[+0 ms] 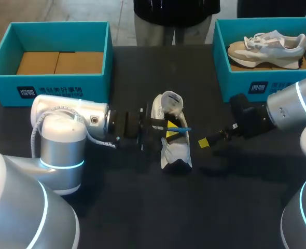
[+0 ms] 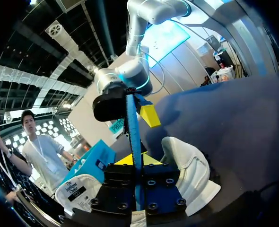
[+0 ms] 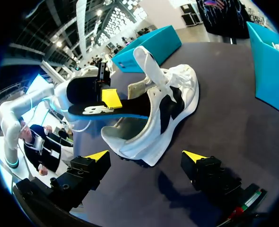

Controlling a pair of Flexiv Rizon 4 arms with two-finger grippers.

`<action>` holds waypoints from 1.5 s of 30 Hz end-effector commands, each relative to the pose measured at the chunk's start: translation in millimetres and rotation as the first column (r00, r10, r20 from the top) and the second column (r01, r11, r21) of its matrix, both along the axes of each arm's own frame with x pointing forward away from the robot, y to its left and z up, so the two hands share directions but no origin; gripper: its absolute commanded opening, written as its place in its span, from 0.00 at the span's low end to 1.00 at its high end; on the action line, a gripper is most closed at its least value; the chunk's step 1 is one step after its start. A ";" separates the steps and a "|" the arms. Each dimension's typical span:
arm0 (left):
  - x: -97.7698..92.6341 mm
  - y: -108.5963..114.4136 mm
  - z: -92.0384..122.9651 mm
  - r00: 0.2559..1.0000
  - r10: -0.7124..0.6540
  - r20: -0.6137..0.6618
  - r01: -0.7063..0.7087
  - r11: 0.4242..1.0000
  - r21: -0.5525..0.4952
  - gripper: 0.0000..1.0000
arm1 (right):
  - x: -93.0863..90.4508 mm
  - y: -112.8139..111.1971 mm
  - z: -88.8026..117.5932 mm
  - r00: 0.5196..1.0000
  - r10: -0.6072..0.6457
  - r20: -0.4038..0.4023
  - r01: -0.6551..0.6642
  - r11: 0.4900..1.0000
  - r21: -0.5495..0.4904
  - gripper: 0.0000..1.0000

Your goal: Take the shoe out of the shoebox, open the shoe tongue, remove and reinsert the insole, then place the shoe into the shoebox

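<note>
— Where's the shoe [image 1: 175, 151]?
— Lying in the middle of the dark surface [image 1: 142, 207], between the two arms, its tongue lifted.
— And the left claw [image 1: 169, 130]?
— Pinching the insole [image 3: 106, 108] (black, blue-edged) from two sides; one end sits at the shoe's opening.
— The right claw [image 3: 145, 156]?
— Spread wide, yellow tips well apart, low over the surface just beside the shoe.

The shoe [image 1: 175, 153] is looking like soft matt cloth, its insole [image 3: 90, 109] smooth; the table [image 1: 142, 207] is showing matt under my glossy silver left arm [image 1: 59, 135].
</note>
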State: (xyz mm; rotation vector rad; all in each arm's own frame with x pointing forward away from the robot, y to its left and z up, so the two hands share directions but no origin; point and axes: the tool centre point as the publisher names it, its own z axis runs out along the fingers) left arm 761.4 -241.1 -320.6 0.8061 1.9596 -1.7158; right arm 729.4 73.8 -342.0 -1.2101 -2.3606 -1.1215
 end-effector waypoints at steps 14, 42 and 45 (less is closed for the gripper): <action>13.3 -2.7 -29.8 1.000 0.000 -0.021 0.000 1.000 0.002 0.00 | -0.5 0.3 0.1 1.000 0.000 0.001 0.000 1.000 -0.001 1.00; -4.3 -0.6 -6.2 0.999 -0.041 -0.002 0.041 0.999 -0.025 0.00 | -0.5 0.3 0.1 1.000 0.000 0.001 0.000 1.000 -0.001 1.00; -3.7 -1.2 -9.5 0.999 -0.047 -0.006 0.047 0.999 -0.022 0.00 | -0.5 0.3 0.1 1.000 0.000 0.001 0.000 1.000 -0.001 1.00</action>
